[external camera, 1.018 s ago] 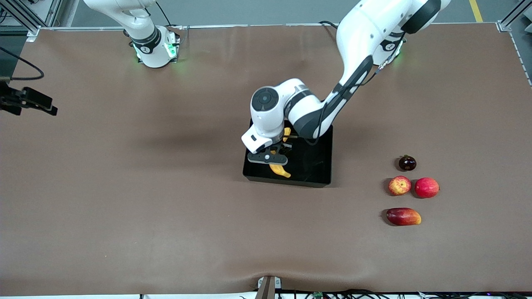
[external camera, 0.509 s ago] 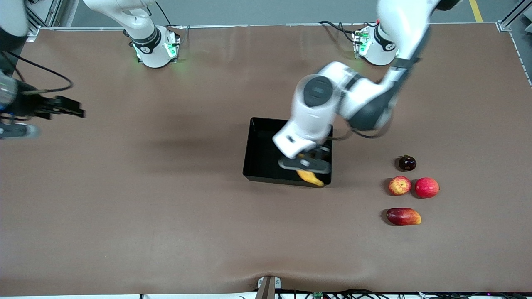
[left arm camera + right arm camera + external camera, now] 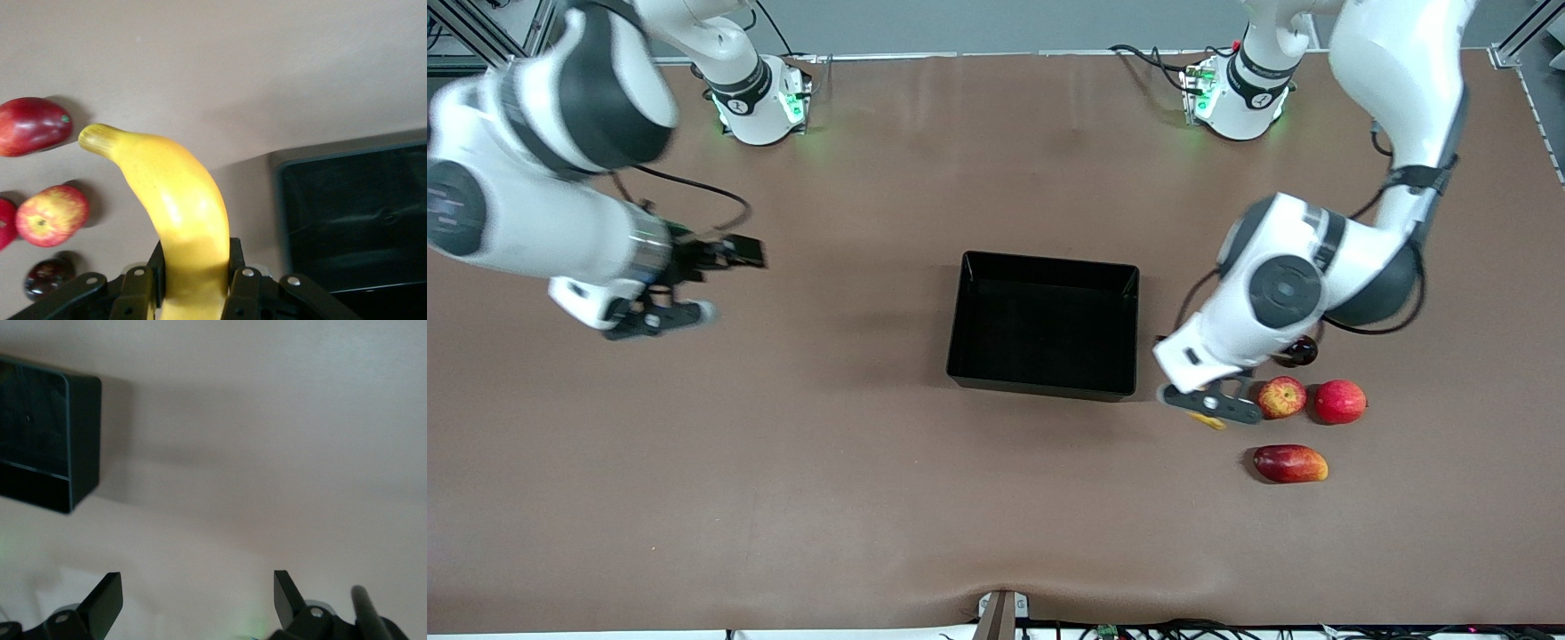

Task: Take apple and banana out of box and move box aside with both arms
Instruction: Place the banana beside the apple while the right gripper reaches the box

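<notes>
— Where is the banana (image 3: 175,213)?
— It sits clamped between the fingers (image 3: 137,293) of the left gripper (image 3: 1213,405), which are closed against its sides. It is up in the air over bare table, between the box (image 3: 1043,267) and the apple (image 3: 1281,396). From the front only its yellow tip shows under the gripper.

— And the apple?
— It lies on the table toward the left arm's end, just beside the left gripper. A red round fruit (image 3: 1340,401) lies just beside it, a small dark fruit (image 3: 1299,351) lies farther from the front camera and is partly hidden by the left arm, and a mango (image 3: 1290,463) lies nearer to that camera.

— What about the box?
— It stands mid-table with nothing in it, apart from every fruit.

— And the other arm?
— The right gripper (image 3: 660,313) hangs over bare table toward the right arm's end, well apart from the box. Its fingers (image 3: 105,600) are spread wide and hold nothing.
</notes>
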Robot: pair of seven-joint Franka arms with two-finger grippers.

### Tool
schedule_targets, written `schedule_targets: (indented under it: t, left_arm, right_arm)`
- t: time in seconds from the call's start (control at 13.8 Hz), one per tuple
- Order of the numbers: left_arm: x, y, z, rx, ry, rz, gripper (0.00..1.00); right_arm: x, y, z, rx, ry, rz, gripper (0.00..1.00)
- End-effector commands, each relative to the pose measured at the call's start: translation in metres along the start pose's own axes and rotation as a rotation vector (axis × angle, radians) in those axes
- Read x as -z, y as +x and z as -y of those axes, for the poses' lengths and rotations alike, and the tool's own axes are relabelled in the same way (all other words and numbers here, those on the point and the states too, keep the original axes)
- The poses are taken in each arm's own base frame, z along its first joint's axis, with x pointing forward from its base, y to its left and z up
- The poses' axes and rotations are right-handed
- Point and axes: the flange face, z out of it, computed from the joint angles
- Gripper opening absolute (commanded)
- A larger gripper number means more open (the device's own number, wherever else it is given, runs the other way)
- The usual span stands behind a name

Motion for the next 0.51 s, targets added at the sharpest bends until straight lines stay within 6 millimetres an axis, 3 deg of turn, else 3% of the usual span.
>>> schedule_targets:
  t: [0.0, 0.15, 0.44]
  left_arm:
    - [-0.034, -0.011, 0.024, -0.029, -0.006, -0.002, 0.00]
    - [-0.076, -0.015, 0.045, -0.056, -0.028, -0.045, 0.00]
    - [-0.139, -0.022, 0.057, -0.056, -0.070, -0.102, 0.00]
  right_arm:
    - [-0.043, 0.019, 0.062, -0.087, -0.014, -0.019, 1.00]
    - [-0.084, 0.029, 0.112, -0.100, -0.034, -0.050, 1.00]
    - [-0.166, 0.047, 0.175, -0.037, -0.064, -0.104, 1.00]
